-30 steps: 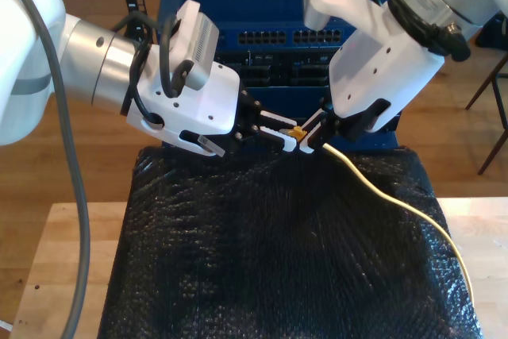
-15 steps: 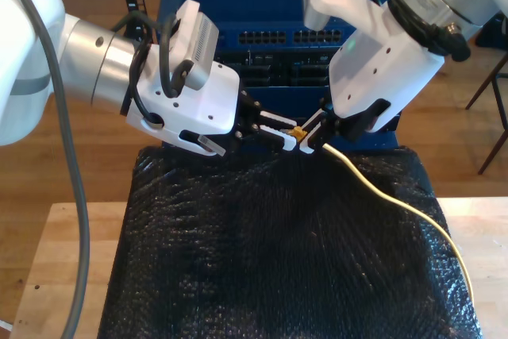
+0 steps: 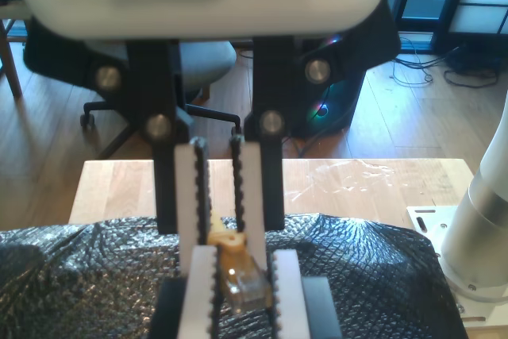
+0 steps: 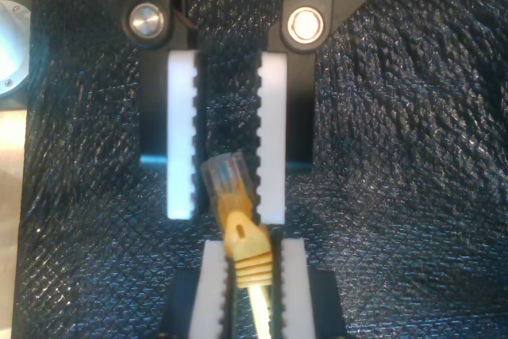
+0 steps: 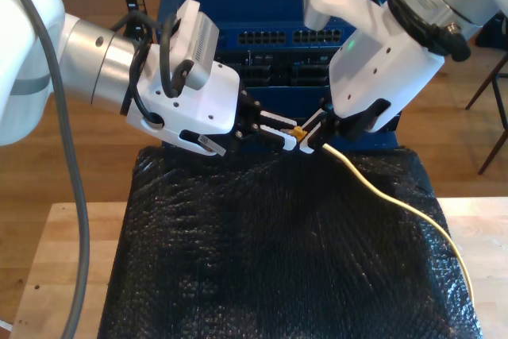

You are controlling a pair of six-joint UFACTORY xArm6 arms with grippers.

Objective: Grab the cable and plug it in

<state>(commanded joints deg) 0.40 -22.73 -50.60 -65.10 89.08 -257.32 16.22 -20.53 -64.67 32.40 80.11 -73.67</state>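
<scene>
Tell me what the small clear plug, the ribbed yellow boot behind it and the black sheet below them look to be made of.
Small clear plug: seemingly hard transparent plastic, glossy; coloured wires show through it. Ribbed yellow boot: apparently soft moulded rubber or plastic, matte, with strain-relief ridges. Black sheet: probably thin plastic bubble wrap or quilted film, given its shiny, crinkled grid texture.

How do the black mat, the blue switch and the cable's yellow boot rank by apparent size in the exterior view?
1. Black mat, largest.
2. Blue switch, though it sits farther back and the arms partly hide it.
3. Yellow boot, by far the smallest.
</scene>
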